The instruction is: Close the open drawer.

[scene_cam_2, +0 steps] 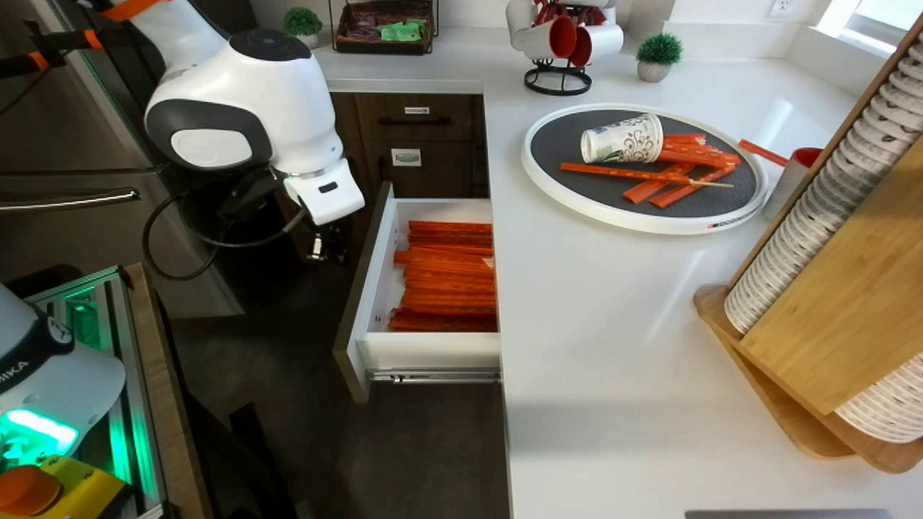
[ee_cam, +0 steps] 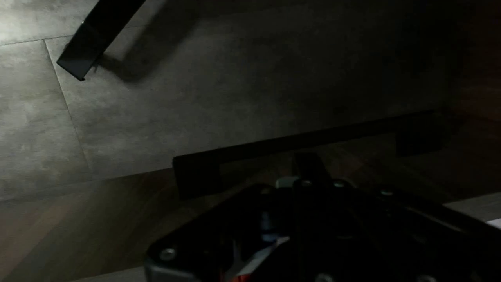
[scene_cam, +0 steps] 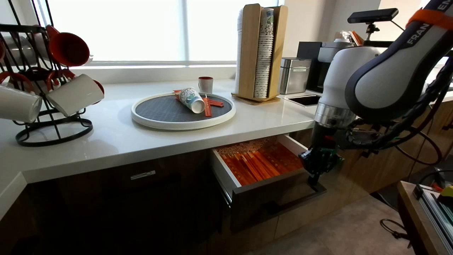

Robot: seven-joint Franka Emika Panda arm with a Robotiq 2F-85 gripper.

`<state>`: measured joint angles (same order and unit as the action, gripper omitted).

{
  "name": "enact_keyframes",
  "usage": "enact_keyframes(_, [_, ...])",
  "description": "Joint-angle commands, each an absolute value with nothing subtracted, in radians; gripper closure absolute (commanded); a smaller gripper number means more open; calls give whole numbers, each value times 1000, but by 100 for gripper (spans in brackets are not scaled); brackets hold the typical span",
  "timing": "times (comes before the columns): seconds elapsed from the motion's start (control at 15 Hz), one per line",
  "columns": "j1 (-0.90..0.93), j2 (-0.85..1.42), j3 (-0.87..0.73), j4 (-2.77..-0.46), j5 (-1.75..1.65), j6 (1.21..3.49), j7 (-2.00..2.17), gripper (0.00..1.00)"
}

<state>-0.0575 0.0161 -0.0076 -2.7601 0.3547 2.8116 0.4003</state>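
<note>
The tool [scene_cam: 313, 180] points down by the front of the drawer [scene_cam_2: 429, 352], its fingers pressed together as far as the dim wrist view lets one see. There its tip appears over the gap between the drawer's handle [ee_cam: 258, 148] and the drawer front; whether it touches either, I cannot tell. In both exterior views the drawer stands pulled out from under the white tabletop [scene_cam_2: 577, 360], with orange-red packets [scene_cam_2: 447, 281] lying inside. The wrist view shows the handle lengthwise, with both its mounts, above grey floor [ee_cam: 219, 94]. A speckled brownish patch [scene_cam: 246, 147] at the drawer's back and a metal container [scene_cam: 295, 76] show in an exterior view; a dark basket [scene_cam_2: 382, 47] and potted plants [scene_cam_2: 658, 50] likewise.
</note>
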Motion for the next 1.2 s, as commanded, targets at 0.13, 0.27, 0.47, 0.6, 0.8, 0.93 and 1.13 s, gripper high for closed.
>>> enact_keyframes(0.13, [-52, 76, 27, -2760, 521, 2946, 286, 100])
enact_keyframes(0.27, [-60, 88, 48, -2750, 607, 2984, 223, 100])
enact_keyframes(0.47, [-75, 109, 77, -2726, 738, 3007, 110, 100])
enact_keyframes(0.6, [-88, 131, 89, -2706, 816, 3011, 30, 100])
enact_keyframes(0.8, [-115, 167, 109, -2661, 942, 3043, -117, 100])
enact_keyframes(0.93, [-138, 186, 116, -2621, 1000, 3074, -205, 100])
enact_keyframes(1.13, [-124, 169, 105, -2645, 965, 3054, -183, 99])
